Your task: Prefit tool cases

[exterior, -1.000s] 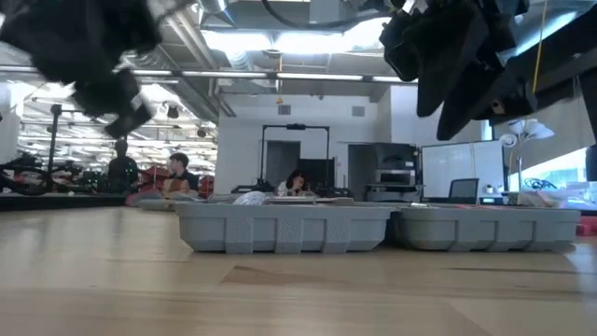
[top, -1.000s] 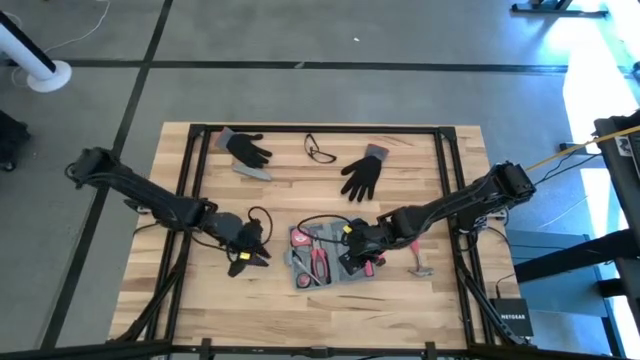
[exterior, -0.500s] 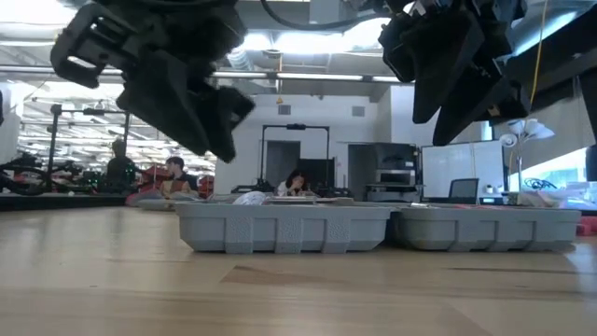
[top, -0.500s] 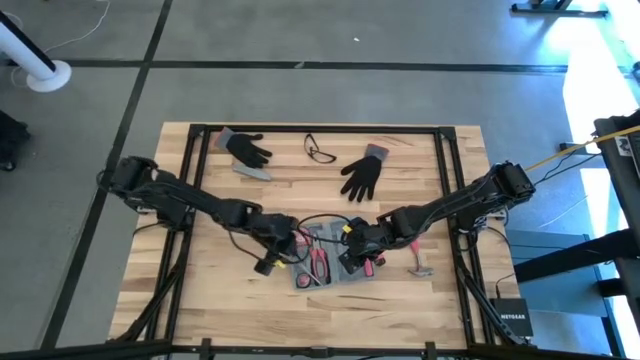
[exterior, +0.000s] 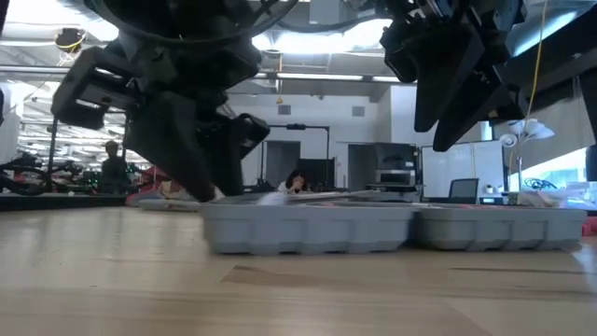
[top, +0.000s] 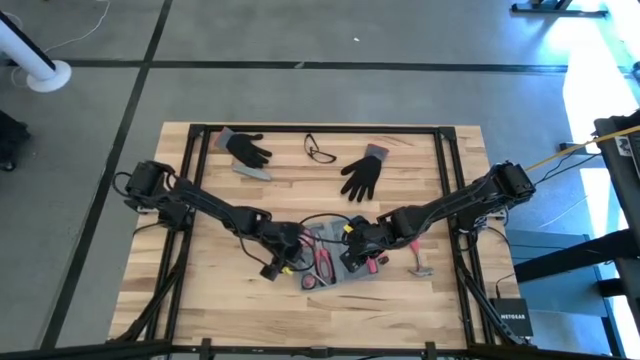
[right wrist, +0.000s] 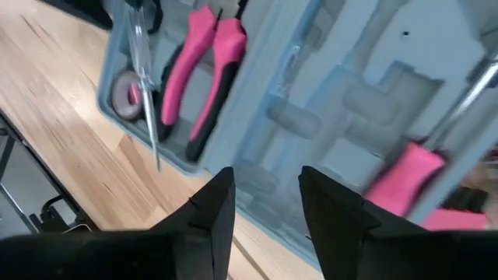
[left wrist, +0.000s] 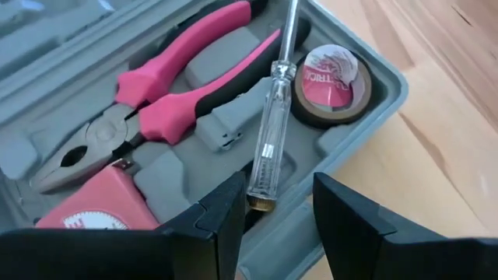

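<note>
A: Where does the left tool (top: 283,262) stand?

B: At the left end of the tool case (top: 332,262), low over the tabletop (top: 200,300). Its fingers are parted, with the case's corner rim lying in the gap between them in the left wrist view; nothing is clamped.

A: And the right tool (top: 360,262)?

B: Over the case's right half, above the recesses. Its fingers stand apart too, and I see nothing held between them.

A: What lies inside the case?

B: At the left end, pink-handled pliers (left wrist: 148,101), a clear-handled screwdriver (left wrist: 272,117), a roll of tape (left wrist: 334,78) and a pink tape measure (left wrist: 85,218). Another pink-handled item shows on the right side.

A: Where is the case on the tabletop?

B: Open and flat, in the near middle, between the two tools. A hammer (top: 418,266) lies just right of it; two black gloves (top: 362,175) and a pair of glasses (top: 320,152) are at the far side, well apart.

A: Which step, would you say?

B: I judge the left tool is bracing or shifting the case's end. Next calls for closing gently on that rim without disturbing the loose screwdriver.
</note>
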You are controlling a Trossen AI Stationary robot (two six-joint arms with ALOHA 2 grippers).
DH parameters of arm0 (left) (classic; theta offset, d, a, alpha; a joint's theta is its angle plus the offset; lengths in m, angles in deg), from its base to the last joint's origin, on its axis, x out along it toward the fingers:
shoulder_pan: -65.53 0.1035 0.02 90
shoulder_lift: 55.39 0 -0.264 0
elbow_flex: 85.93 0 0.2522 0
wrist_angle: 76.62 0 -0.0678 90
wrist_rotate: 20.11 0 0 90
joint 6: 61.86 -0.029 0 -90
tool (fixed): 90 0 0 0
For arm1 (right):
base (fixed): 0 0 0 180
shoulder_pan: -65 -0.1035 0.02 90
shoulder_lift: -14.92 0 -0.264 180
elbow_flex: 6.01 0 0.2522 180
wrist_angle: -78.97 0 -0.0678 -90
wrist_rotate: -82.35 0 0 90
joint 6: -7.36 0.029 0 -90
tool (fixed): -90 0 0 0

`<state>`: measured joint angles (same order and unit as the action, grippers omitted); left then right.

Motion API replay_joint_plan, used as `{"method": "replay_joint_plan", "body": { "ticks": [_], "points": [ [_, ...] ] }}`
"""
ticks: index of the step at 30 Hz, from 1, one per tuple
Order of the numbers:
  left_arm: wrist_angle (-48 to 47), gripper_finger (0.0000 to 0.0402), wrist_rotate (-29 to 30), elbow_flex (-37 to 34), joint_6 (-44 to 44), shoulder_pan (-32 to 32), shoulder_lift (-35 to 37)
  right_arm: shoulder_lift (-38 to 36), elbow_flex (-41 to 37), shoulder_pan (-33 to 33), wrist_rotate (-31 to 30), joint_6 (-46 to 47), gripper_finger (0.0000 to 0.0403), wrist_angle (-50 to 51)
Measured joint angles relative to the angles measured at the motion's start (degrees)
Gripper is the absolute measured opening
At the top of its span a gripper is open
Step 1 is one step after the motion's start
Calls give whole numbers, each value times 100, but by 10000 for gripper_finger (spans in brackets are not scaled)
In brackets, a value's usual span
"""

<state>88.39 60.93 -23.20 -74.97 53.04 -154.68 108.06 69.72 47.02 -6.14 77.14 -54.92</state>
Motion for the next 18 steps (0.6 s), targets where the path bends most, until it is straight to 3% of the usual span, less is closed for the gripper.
{"method": "replay_joint_plan", "body": {
  "ticks": [9, 18],
  "points": [
    [244, 141, 91, 13, 68, 4, -165, 0, 0, 0, -60, -2, 138, 55],
    [201, 141, 408, 329, 530, 2, 150, 2, 0, 0, -102, -2, 138, 57]
  ]
}}
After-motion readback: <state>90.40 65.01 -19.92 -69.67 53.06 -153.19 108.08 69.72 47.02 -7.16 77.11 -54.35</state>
